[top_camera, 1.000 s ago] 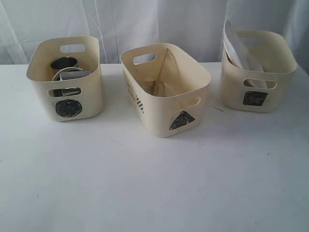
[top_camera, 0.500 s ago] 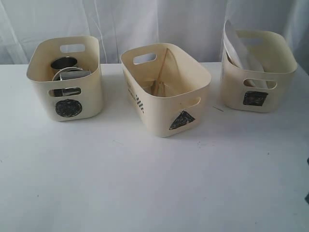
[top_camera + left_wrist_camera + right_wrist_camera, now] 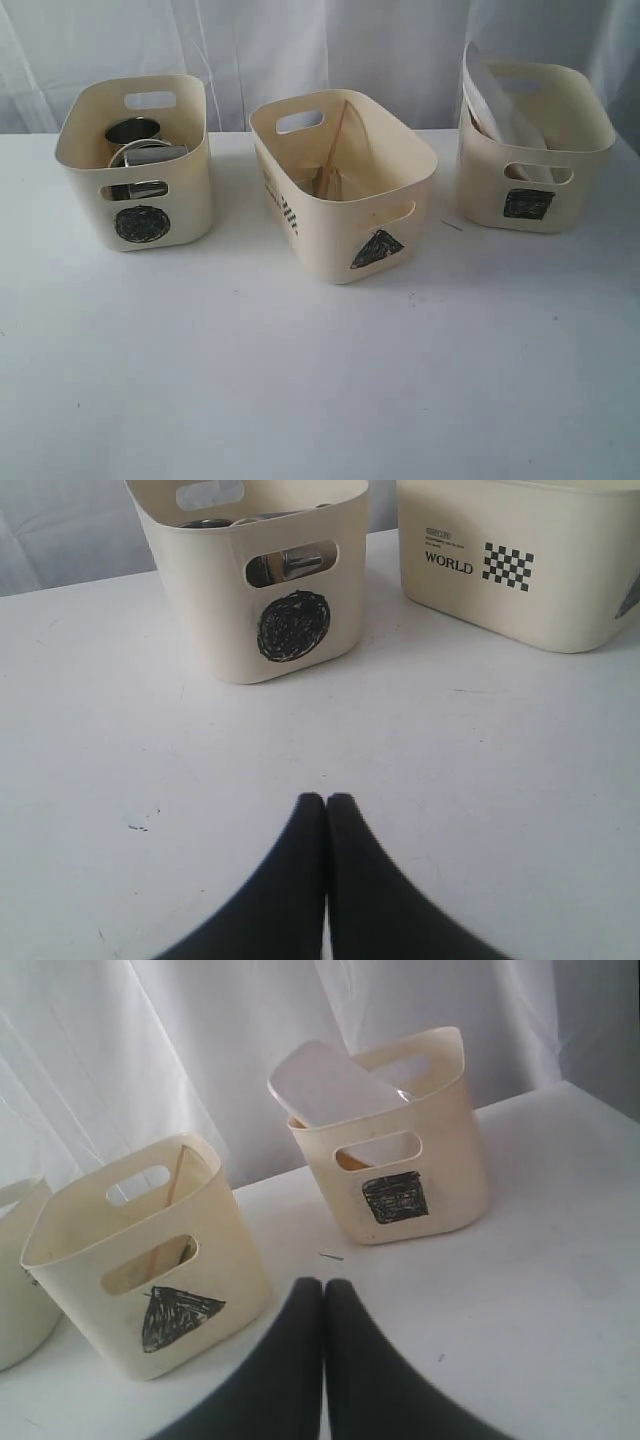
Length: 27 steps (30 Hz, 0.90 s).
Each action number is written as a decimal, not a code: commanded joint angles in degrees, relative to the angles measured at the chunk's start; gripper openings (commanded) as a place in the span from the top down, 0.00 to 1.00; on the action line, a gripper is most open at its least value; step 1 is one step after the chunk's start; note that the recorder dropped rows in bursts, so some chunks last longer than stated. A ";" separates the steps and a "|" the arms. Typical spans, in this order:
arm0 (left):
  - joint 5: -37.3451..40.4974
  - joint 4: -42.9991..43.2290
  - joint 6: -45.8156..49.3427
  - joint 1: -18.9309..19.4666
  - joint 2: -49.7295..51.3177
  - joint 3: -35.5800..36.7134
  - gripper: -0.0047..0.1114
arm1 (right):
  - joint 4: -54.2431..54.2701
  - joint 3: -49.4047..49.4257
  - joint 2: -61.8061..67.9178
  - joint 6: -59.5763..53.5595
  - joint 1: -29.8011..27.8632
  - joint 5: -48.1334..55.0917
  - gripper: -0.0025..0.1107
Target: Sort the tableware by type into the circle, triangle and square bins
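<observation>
Three cream tubs stood in a row on the white table [image 3: 300,390] in front of a pale curtain [image 3: 300,45]. In the exterior view the circle bin [image 3: 190,205] sat at the upper left, well apart from the others. Steel handled cups [image 3: 133,130] and more steel ware [image 3: 148,155] were piled inside it, and metal showed through its cut-out handle. The triangle bin [image 3: 330,240] stood at the centre, turned at an angle, with wooden chopsticks [image 3: 336,135] leaning against its inner wall. What else lay at its bottom was too dim to tell. The square bin [image 3: 485,175] stood at the upper right, and the large white square plate [image 3: 492,95] was propped tilted in it, rising above the rim. A thin short sliver [image 3: 452,225] lay on the table between the triangle and square bins.

In the left wrist view the left gripper [image 3: 327,802] hung low over bare table, its black jaws pressed together and holding nothing, with the circle bin in the upper middle of the frame. In the right wrist view the right gripper [image 3: 323,1285] also had its jaws closed and empty, near the triangle bin at the lower left and the square bin above centre.
</observation>
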 commanded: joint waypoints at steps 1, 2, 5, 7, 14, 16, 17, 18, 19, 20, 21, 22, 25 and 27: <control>-0.20 -0.14 -0.06 0.11 -0.30 0.29 0.96 | 0.67 0.33 -0.39 -5.92 0.10 2.18 0.98; -0.20 -0.14 -0.06 0.11 -0.30 0.29 0.96 | 2.29 0.33 -0.39 -10.58 0.10 2.29 0.98; -0.20 -0.14 -0.06 0.11 -0.30 0.29 0.96 | 10.45 0.33 -0.39 -23.06 0.10 2.41 0.98; -0.20 -0.14 -0.06 0.11 -0.30 0.29 0.96 | 13.26 0.33 -0.39 -27.87 0.10 2.41 0.98; -0.20 -0.14 -0.06 0.11 -0.30 0.29 0.96 | 15.94 0.33 -0.39 -33.68 0.10 2.41 0.98; -0.20 -0.14 -0.06 0.11 -0.30 0.29 0.96 | 16.12 0.33 -0.39 -34.19 0.10 2.41 0.98; -0.20 -0.14 -0.06 0.11 -0.30 0.29 0.96 | 17.04 0.33 -0.39 -35.74 0.10 2.41 0.98; -0.20 -0.14 -0.06 0.11 -0.30 0.29 0.96 | 18.38 0.33 -0.39 -37.98 0.10 2.41 0.98; -0.20 -0.14 -0.06 0.11 -0.30 0.29 0.96 | 19.36 0.33 -0.39 -39.98 0.10 2.41 0.98; -0.20 -0.14 -0.06 0.11 -0.30 0.29 0.96 | 20.33 0.33 -0.39 -42.16 0.10 2.41 0.98; -0.20 -0.14 -0.06 0.11 -0.30 0.29 0.96 | 21.03 0.33 -0.39 -43.69 0.10 2.41 0.98; -0.20 -0.14 -0.06 0.11 -0.30 0.29 0.96 | 21.31 0.33 -0.39 -44.39 0.10 2.41 0.98; -0.20 -0.14 -0.06 0.11 -0.30 0.29 0.96 | 22.18 0.33 -0.39 -46.43 0.10 2.30 0.98; -0.20 -0.14 -0.06 0.11 -0.30 0.29 0.96 | 23.53 0.33 -0.39 -48.76 0.10 2.30 0.98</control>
